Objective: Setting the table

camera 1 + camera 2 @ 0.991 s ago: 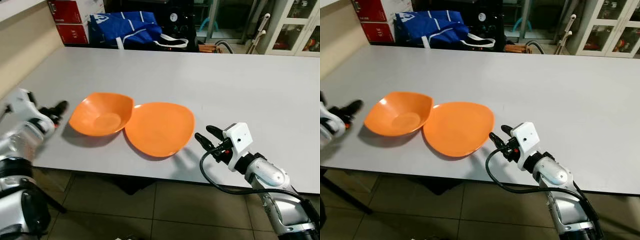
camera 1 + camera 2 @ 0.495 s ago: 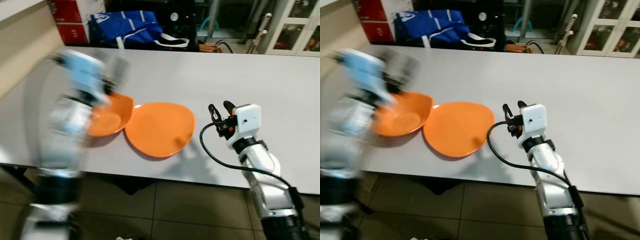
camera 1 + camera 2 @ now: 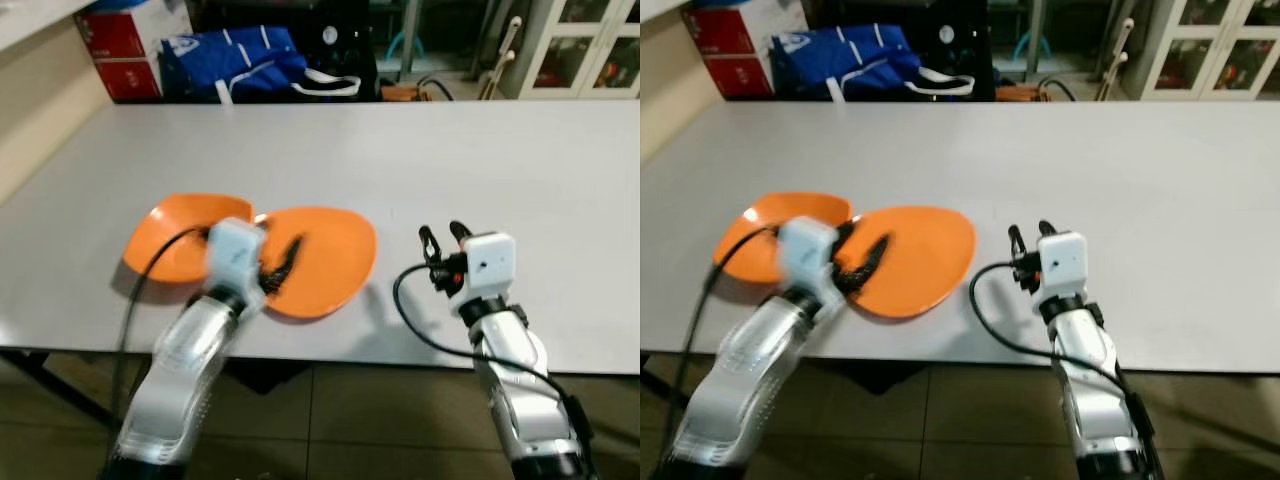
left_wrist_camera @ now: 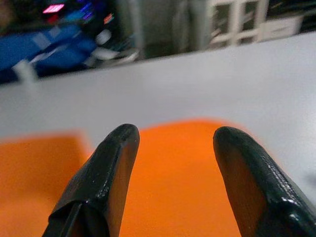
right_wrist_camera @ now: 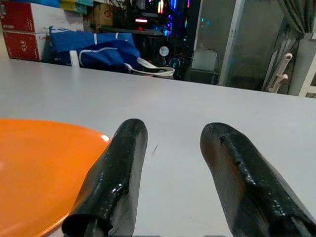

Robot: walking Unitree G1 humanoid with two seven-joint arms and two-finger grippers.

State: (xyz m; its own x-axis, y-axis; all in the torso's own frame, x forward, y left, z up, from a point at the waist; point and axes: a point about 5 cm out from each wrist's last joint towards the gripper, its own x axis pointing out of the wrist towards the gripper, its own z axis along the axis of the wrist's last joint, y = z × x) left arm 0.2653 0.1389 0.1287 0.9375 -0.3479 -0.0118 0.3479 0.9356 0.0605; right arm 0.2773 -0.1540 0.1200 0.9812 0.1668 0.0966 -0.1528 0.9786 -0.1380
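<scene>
On the table (image 3: 520,170), orange bowl (image 3: 165,240) and plate (image 3: 335,260) hold nothing; both grippers' fingers (image 4: 103,182) gape.

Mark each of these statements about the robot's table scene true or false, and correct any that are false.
1. Two orange dishes sit side by side on the grey table. True: an orange bowl and an orange plate.
2. The left gripper is over the plate, fingers open. True.
3. The right gripper is clamped on the plate. False: it is open, beside the plate, holding nothing.
4. A blue bag lies beyond the table's far edge. True.
5. The bowl is stacked on the plate. False: it sits beside it.
</scene>
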